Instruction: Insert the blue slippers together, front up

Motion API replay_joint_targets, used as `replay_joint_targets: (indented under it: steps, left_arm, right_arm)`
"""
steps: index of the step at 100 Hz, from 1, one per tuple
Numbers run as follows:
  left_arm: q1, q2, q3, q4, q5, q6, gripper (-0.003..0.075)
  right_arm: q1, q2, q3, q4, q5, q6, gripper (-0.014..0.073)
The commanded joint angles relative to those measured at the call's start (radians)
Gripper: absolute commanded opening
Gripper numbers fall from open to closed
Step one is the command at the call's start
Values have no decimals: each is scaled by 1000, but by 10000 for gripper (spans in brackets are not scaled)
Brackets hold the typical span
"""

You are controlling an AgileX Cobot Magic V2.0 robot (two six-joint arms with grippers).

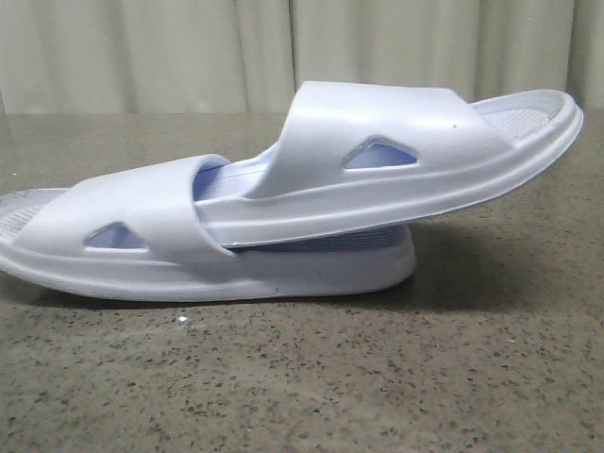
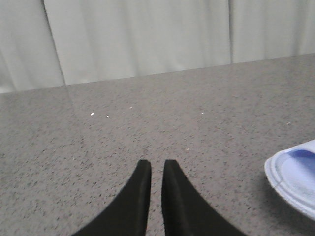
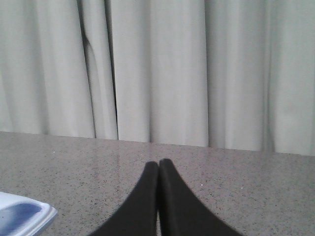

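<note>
Two pale blue slippers fill the front view, joined. The lower slipper lies flat on the table. The upper slipper has one end pushed under the lower one's strap, and its other end tilts up to the right. Neither gripper shows in the front view. In the left wrist view, my left gripper hovers over bare table with only a thin slit between its fingers and nothing in it; a slipper end lies off to one side. My right gripper is shut and empty, apart from a slipper corner.
The speckled grey stone table carries the slippers. A pale curtain hangs behind the table's far edge.
</note>
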State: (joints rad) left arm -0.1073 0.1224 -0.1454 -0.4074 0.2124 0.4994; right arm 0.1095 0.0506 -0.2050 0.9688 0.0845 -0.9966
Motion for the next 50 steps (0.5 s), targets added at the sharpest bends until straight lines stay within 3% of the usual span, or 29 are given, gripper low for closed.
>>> replay_joint_targets:
  steps: [1, 16, 50]
  left_arm:
    - [-7, -16, 4, 254, -114, -297, 16]
    - [-7, -53, 72, 477, -239, -499, 16]
    - [-7, -109, 157, 481, -278, -529, 16]
  right_arm:
    - [-3, 9, -24, 7, -52, -17, -107]
    - [-3, 9, -24, 7, -50, -17, -107]
    - [-3, 9, -24, 7, -50, -17, -107]
